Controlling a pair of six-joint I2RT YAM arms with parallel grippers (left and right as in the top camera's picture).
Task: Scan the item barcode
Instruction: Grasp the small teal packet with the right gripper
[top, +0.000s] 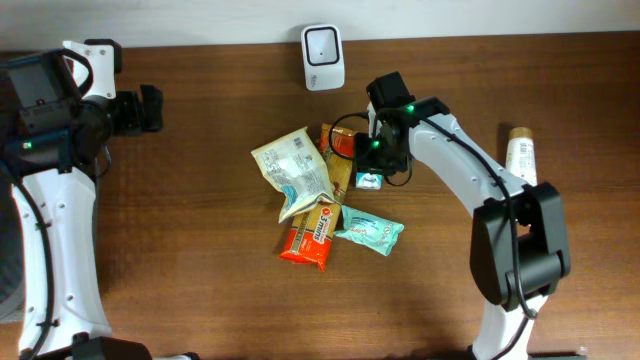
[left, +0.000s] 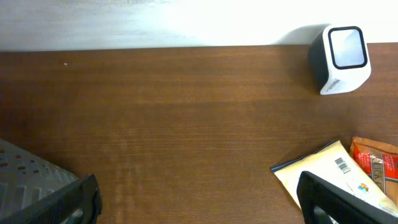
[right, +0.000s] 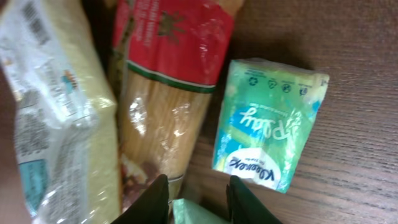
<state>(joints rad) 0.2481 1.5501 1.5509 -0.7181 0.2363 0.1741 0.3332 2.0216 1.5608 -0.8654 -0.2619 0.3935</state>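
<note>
Right gripper (right: 196, 190) hangs low over the pile at mid-table. Its fingers are drawn close, with a pale green edge (right: 189, 213) between them. I cannot tell whether that edge is pinched or merely framed, nor which pack it belongs to. The green tissue pack (right: 267, 124) lies just right of the fingers and looks the likely item for scanning. It sits flat on the table, well apart from the scanner (top: 322, 57) at the far edge. The spaghetti pack (right: 165, 106) lies close to its left side, with the yellow pouch (right: 56, 118) beyond, so there is little room for a clean pick. The spaghetti pack's orange end (top: 310, 235) and a teal pack (top: 370, 231) lie nearer, and a white bottle (top: 520, 152) stands off right. Left gripper (left: 198, 186) waits spread wide and empty, probably parked clear of the scanner.
</note>
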